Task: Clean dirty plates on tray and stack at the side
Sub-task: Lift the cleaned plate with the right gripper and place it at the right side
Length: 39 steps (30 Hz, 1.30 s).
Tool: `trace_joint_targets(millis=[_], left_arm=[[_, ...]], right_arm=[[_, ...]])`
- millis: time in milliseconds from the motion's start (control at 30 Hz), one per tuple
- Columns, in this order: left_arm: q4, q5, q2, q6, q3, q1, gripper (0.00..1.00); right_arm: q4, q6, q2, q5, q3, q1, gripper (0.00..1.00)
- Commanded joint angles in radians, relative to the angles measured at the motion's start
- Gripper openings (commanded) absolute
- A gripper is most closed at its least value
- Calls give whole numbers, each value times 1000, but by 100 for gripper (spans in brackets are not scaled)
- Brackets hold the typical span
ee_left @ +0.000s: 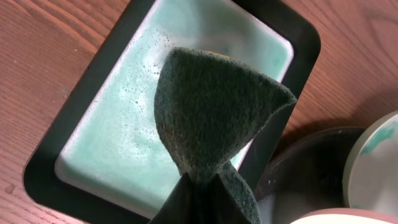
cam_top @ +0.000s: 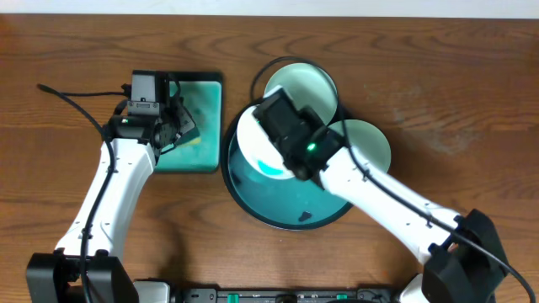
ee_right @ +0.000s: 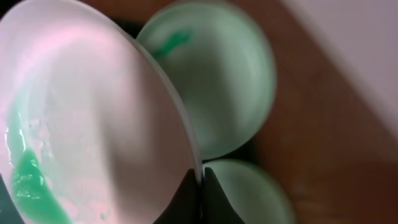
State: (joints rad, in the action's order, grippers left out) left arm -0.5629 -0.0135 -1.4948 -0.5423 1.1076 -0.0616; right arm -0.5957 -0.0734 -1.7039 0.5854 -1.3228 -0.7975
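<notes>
1. Plate (ee_right: pixel 93 124), smeared, hangs tilted over the tray (cam_top: pixel 282 202), right fingers (ee_right: pixel 214 202) pinching its rim, face turned for wiping.
2. Left fingers (ee_left: pixel 177 208) pinch the sponge (ee_left: pixel 217 112) above its dish (ee_left: pixel 87 93), left of the tray, likely ready to scrub.

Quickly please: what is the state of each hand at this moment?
Left hand: closed, holding the green sponge.
Right hand: closed, pinching the rim of a smeared plate.

Held plate (cam_top: pixel 250 139) half under R arm (cam_top: pixel 370 181); bg plates (ee_right: pixel 217 81) blurred.
</notes>
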Motion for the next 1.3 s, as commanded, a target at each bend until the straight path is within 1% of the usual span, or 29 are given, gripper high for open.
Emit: trace_joint_targets(millis=[0,133,300,367,500,667,767,900,1000,1067,1167,1200,1267], left_arm=[[-1,6,0,19,2,2,7],[-2,6,0,19,2,2,7],[-3,6,0,19,2,2,7],[-6,6,0,19,2,2,7],[-8,6,0,19,2,2,7],[-8,6,0,19,2,2,7],[-8,6,0,19,2,2,7],[-8,6,0,19,2,2,7],[-8,6,0,19,2,2,7],[-8,6,0,19,2,2,7],[-8,6,0,19,2,2,7],[-7,6,0,19,2,2,7],[-7,6,0,19,2,2,7]], right_arm=[[54,-237,26,297,-9,-73,1],[172,-420,26,418,-9,-139,1],[294,-612,26,477,-9,-187,1],[317,-677,26,489,-9,-195,1],[356,-757,26,556,-9,-199,1],[368,-776,26,561,-9,-198,1],[367,-744,26,555,-9,-198,1],[319,-635,26,483,-8,-190,1],[194,-500,26,335,-8,-154,1],[138,-378,26,221,-8,-107,1],[134,-171,26,97,-8,-25,1],[144,-120,26,56,-8,5,1],[166,-64,26,-67,-9,71,1]])
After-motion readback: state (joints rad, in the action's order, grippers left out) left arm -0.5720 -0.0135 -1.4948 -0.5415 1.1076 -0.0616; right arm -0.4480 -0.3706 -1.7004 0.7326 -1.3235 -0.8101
